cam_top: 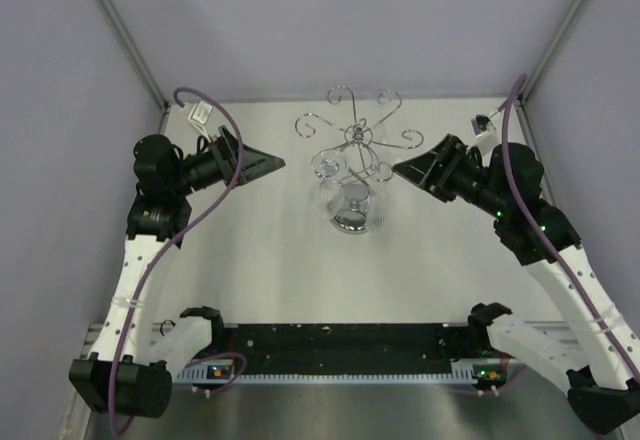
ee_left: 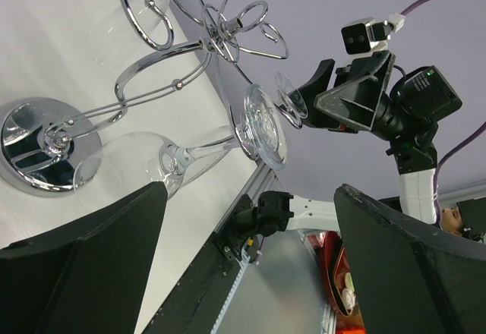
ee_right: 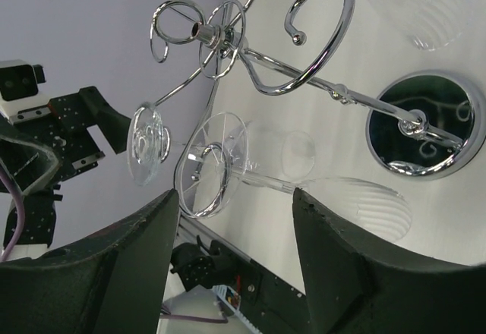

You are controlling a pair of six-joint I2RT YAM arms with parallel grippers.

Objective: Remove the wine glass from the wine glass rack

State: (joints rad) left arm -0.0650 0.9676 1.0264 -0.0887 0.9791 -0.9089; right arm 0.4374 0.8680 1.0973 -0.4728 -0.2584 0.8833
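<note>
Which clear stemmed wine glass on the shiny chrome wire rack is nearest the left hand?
The clear stemmed glass whose round foot is largest in the left wrist view; the second glass shows a smaller foot farther behind.

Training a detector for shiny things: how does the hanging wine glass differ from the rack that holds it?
The wine glass is clear and see-through; the rack is opaque, mirror-like chrome wire. The glass hangs bowl down, foot caught in a curled arm; the rack stands upright on its round base. The glass is shorter than the rack. Both catch reflections.
</note>
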